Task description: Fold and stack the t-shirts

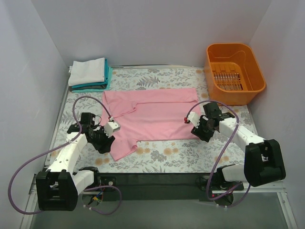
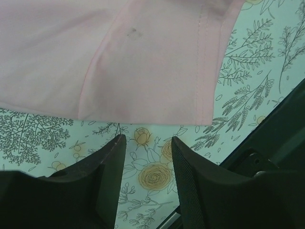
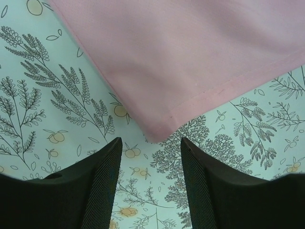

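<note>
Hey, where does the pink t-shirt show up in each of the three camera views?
Top external: pink t-shirt spread out, centre of the picture.
Left wrist: pink t-shirt, a hemmed part, fills the upper left.
Right wrist: pink t-shirt, a hemmed corner, fills the upper right.
Shared landmark: the floral tablecloth under it in every view.

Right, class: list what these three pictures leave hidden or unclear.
- Top view: the white shirt covers the teal shirt; only its edge shows.
- Top view: the left arm hides part of a sleeve of the pink shirt.
- Left wrist view: a dark mark on the pink cloth, too small to identify.
- Right wrist view: one pink corner only; frame edges cut off the rest.
</note>
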You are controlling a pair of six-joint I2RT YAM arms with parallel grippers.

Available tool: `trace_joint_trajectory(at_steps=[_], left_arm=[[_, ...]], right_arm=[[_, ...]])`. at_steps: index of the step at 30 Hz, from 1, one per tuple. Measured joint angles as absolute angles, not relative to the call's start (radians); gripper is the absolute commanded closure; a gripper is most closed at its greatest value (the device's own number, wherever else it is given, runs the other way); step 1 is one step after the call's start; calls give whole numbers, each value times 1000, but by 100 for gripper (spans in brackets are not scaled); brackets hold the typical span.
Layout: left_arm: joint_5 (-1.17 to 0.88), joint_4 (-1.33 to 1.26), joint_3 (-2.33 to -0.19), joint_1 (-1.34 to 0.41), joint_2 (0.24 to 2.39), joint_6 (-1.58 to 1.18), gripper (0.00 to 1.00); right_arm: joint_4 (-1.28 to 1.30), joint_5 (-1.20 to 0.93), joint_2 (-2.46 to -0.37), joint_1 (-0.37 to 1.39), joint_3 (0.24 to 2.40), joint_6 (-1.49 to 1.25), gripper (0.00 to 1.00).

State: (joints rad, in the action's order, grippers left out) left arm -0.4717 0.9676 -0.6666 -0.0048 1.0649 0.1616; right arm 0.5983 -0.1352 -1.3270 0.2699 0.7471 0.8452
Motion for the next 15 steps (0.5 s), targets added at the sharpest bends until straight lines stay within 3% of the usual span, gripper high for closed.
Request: trace_joint_trajectory(at_steps=[7,15], left_arm=[[-413,901,-651,-30,1082,154,66],[-408,827,-764,-27,1250,125,66]], right_arm=[[562,-126,-1318,293,735,853,56],[529,-111,-1352,322,735,870,55]])
